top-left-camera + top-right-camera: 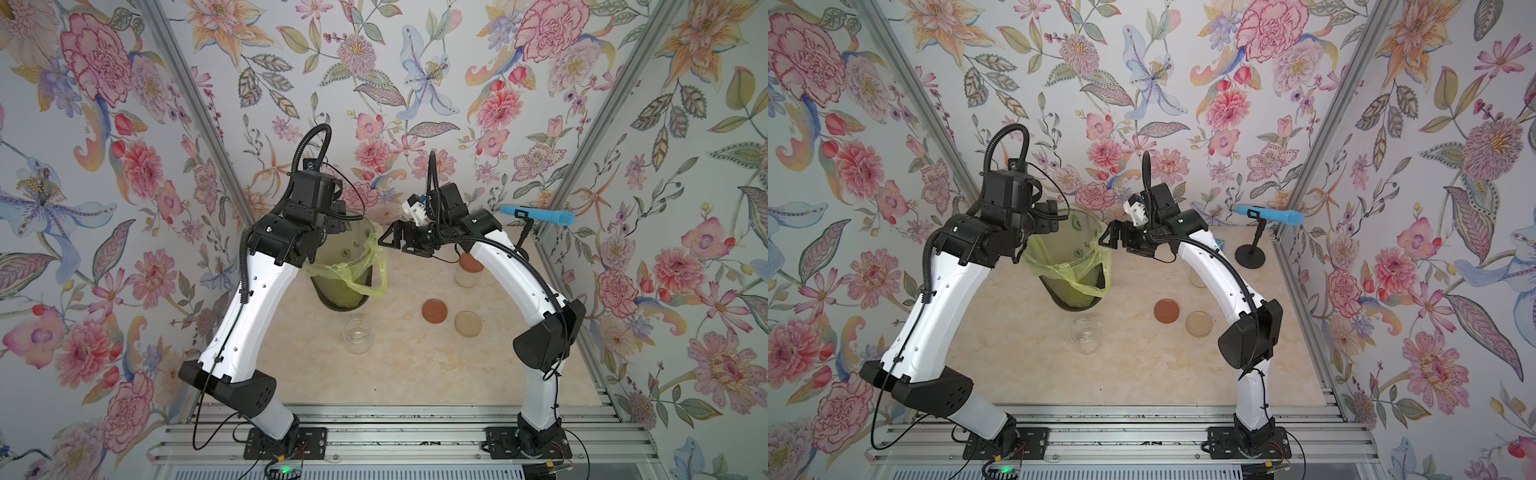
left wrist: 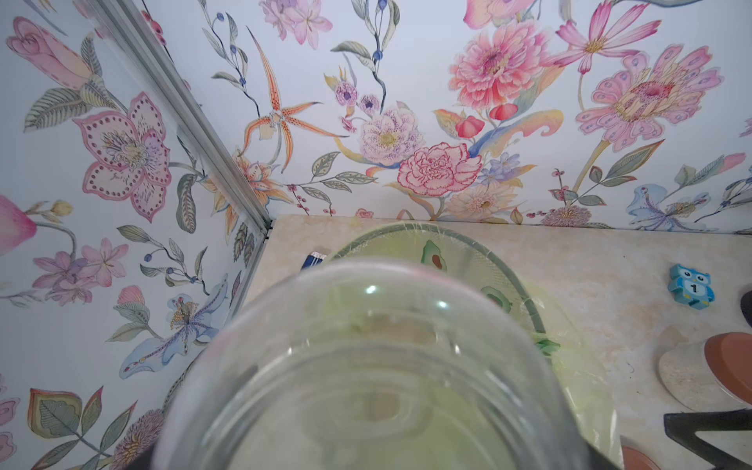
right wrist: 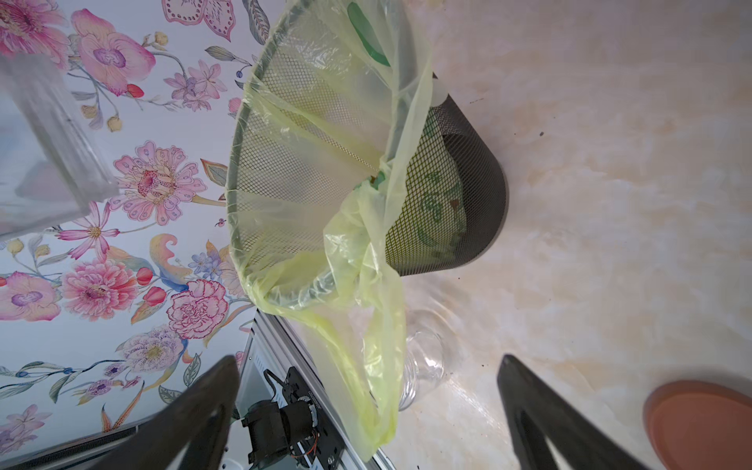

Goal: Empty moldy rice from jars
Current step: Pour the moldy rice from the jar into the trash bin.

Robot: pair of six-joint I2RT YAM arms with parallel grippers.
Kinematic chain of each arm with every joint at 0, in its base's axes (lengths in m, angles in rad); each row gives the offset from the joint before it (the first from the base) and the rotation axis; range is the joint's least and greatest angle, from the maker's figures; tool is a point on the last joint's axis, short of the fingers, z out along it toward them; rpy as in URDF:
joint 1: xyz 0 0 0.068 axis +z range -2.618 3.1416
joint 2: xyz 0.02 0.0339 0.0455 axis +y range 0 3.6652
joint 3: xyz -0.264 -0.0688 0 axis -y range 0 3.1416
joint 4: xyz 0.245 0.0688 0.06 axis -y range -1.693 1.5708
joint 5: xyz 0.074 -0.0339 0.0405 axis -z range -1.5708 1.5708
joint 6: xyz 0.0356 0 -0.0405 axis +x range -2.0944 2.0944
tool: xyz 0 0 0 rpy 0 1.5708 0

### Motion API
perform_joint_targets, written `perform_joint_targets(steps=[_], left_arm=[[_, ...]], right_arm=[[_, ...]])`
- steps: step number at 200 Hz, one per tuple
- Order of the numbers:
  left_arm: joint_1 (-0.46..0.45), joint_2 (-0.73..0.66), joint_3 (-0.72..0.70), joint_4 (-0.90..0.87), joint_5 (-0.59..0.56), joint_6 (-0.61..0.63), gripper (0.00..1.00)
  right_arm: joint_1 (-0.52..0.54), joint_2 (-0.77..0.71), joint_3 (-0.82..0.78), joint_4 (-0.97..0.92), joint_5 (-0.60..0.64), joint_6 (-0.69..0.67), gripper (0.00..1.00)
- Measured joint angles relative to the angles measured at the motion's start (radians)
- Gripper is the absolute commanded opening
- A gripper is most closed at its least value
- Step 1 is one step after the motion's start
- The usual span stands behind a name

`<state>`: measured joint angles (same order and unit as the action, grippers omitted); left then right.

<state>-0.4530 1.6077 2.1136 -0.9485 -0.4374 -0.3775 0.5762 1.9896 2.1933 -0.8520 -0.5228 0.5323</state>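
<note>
My left gripper (image 1: 338, 218) is over the green bin (image 1: 349, 274), shut on a clear glass jar (image 2: 374, 366) that fills the left wrist view. Only the yellow-green liner shows through the glass, and no rice is visible inside. The same jar appears in the right wrist view (image 3: 49, 142). My right gripper (image 1: 388, 241) hangs open and empty beside the bin's rim. A lidless empty jar (image 1: 356, 334) stands on the table. Another jar (image 1: 469, 270) has a reddish-brown lid and holds moldy rice (image 1: 467, 281). A reddish-brown lid (image 1: 434, 311) and a beige lid (image 1: 468, 323) lie loose.
A blue microphone (image 1: 540, 215) on a black stand (image 1: 1250, 255) is at the back right corner. A blue owl block (image 2: 691, 287) lies near the back wall. Floral walls close in three sides, and metal rails (image 1: 374, 419) run along the front.
</note>
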Motion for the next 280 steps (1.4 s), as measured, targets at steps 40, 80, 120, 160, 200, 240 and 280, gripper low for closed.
perform_joint_targets(steps=[40, 80, 120, 160, 200, 240, 280], left_arm=[[-0.004, 0.01, -0.026, 0.031, -0.017, 0.037, 0.0], [0.001, 0.045, 0.014, 0.023, 0.029, 0.053, 0.0], [0.043, 0.061, -0.003, 0.048, 0.214, 0.049, 0.0], [0.153, -0.044, -0.243, 0.179, 0.419, 0.011, 0.0], [0.23, -0.194, -0.484, 0.367, 0.581, -0.019, 0.0], [0.239, -0.303, -0.667, 0.579, 0.707, -0.039, 0.0], [0.246, -0.346, -0.818, 0.769, 0.776, -0.051, 0.0]], right_arm=[[0.0, 0.0, 0.0, 0.003, 0.0, 0.003, 1.0], [0.005, 0.0, 0.0, 0.004, 0.0, 0.005, 1.0], [0.007, 0.0, 0.022, 0.002, -0.001, 0.011, 1.0], [0.006, 0.0, 0.106, 0.004, -0.019, 0.05, 1.0], [0.006, 0.019, 0.179, 0.009, -0.051, 0.127, 1.0], [0.006, 0.048, 0.216, 0.009, -0.073, 0.218, 1.0], [0.008, 0.097, 0.28, 0.01, -0.094, 0.322, 1.0]])
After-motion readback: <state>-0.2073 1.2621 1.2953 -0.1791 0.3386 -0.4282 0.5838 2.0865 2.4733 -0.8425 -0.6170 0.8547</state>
